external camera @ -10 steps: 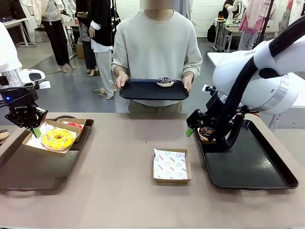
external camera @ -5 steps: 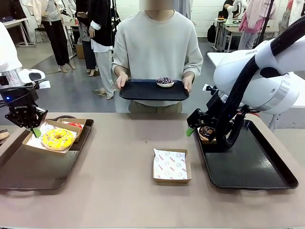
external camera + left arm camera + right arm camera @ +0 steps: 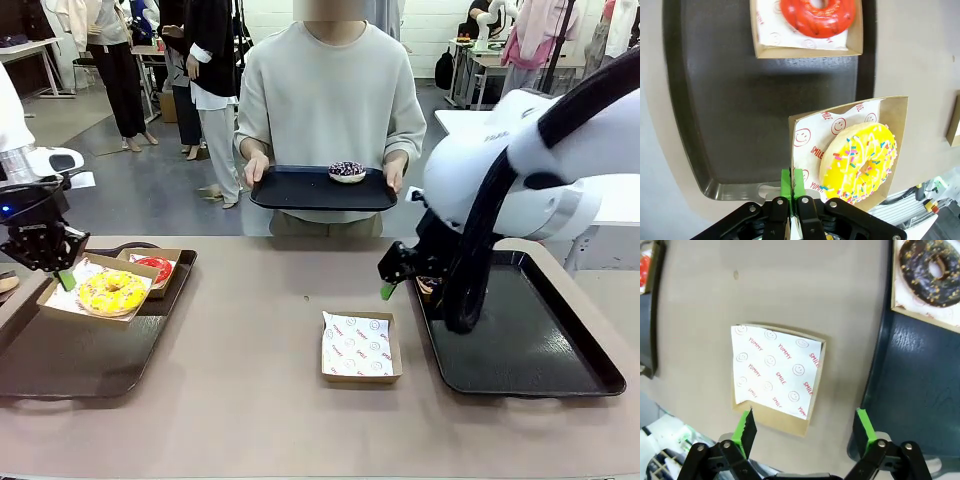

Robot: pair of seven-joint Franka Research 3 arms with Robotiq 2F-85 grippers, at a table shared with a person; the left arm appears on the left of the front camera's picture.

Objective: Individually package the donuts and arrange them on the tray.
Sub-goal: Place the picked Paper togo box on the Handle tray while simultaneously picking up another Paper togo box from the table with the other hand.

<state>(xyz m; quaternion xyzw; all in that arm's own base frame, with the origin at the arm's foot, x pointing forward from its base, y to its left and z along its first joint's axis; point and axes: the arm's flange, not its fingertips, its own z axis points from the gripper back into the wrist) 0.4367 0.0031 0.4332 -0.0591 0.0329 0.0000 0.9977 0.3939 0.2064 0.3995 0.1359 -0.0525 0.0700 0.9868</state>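
You see the yellow sprinkled donut (image 3: pixel 112 291) lying flat in a paper-lined carton (image 3: pixel 901 135) over the left tray (image 3: pixel 90 365). The glossy red donut (image 3: pixel 155 268) lies boxed just beyond it. The chocolate donut (image 3: pixel 932 270) sits boxed on the right tray (image 3: pixel 530 350). The purple sprinkled donut (image 3: pixel 347 170) rests on the raised far tray (image 3: pixel 295 190).

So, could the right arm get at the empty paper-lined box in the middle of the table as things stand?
Probably yes: the right gripper hangs open over the box, which lies alone on the table with nothing on it or in the way.
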